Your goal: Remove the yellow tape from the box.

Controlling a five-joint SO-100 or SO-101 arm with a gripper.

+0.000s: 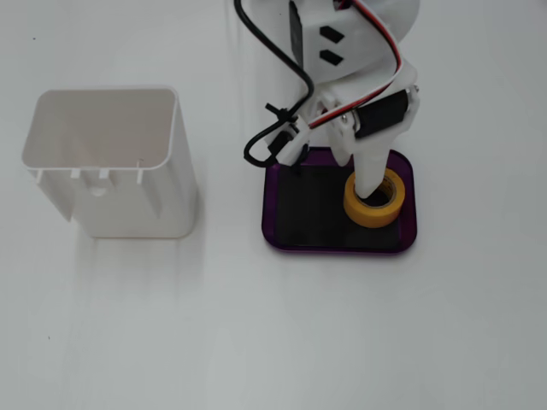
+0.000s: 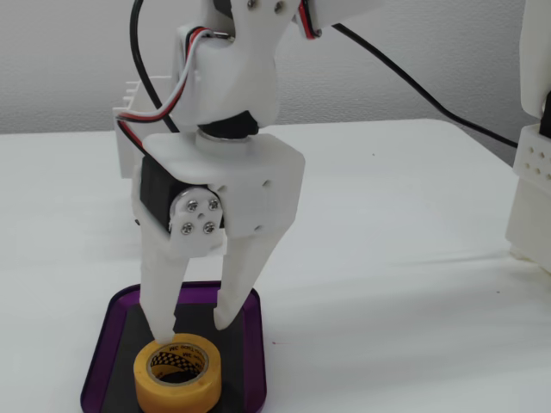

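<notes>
below, the yellow tape (image 1: 373,200) lies flat in the purple box (image 1: 273,224) on the white counter (image 1: 256,342); open jaws straddle its wall, one finger (image 2: 164,292) inside the core, one outside.

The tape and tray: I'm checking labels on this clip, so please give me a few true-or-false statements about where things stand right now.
1. The tape lies inside the purple tray. True.
2. The tape stands on its edge. False: it lies flat, hole facing up.
3. One finger of the gripper reaches into the tape's hole. True, the other comes down outside the roll.
4. The white bin sits inside the tray. False: it stands apart on the table, left of the tray in the top-down fixed view.
5. The tape is lifted clear of the tray. False: it rests on the black bottom.
</notes>
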